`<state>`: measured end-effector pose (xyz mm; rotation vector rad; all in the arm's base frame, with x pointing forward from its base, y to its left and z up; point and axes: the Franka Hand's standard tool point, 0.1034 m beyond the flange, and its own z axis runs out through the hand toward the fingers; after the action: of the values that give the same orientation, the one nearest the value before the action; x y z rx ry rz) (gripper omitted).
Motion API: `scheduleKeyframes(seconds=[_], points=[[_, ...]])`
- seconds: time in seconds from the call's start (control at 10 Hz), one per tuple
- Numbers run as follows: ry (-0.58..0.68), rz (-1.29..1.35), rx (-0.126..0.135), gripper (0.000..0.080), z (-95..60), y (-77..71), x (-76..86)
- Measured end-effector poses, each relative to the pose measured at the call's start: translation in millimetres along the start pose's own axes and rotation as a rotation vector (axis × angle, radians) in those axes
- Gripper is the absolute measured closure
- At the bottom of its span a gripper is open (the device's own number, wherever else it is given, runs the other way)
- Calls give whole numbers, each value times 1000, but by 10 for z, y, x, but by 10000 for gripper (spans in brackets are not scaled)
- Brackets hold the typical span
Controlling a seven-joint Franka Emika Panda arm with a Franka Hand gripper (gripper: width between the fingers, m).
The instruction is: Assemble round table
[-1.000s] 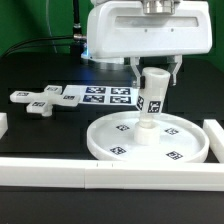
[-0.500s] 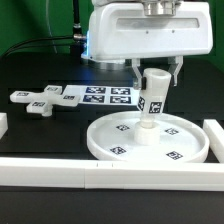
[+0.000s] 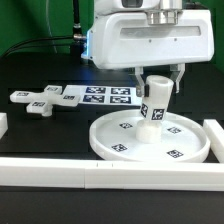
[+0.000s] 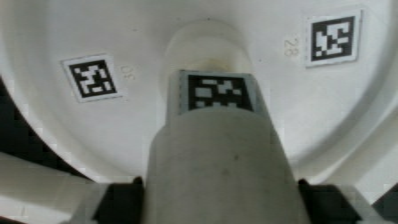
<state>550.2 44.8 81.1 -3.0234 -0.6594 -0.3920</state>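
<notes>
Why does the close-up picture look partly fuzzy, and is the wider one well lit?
Wrist view: the post turns soft close to the lens, while markers on the disc beyond look crisp. Exterior view: evenly lit and sharp, with a bluish glow beside the white casing; shadows vanish on the black table.

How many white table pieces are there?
3: the big disc, the post tilted at its middle, and the cross-shaped foot lying apart at the exterior view's left. None seem hidden.

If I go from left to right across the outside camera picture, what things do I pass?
cross-shaped foot → marker board → post → white border bar
</notes>
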Motion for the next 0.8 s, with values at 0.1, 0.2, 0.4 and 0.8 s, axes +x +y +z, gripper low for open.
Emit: scheduleKeyframes(seconds=[0.1, 0.2, 0.4, 0.8], points=[[10, 1, -6, 390, 1, 14, 8], [29, 0, -19, 390, 4, 49, 4], [40, 1, -26, 390, 3, 62, 4], [50, -6, -42, 157, -79, 173, 25]])
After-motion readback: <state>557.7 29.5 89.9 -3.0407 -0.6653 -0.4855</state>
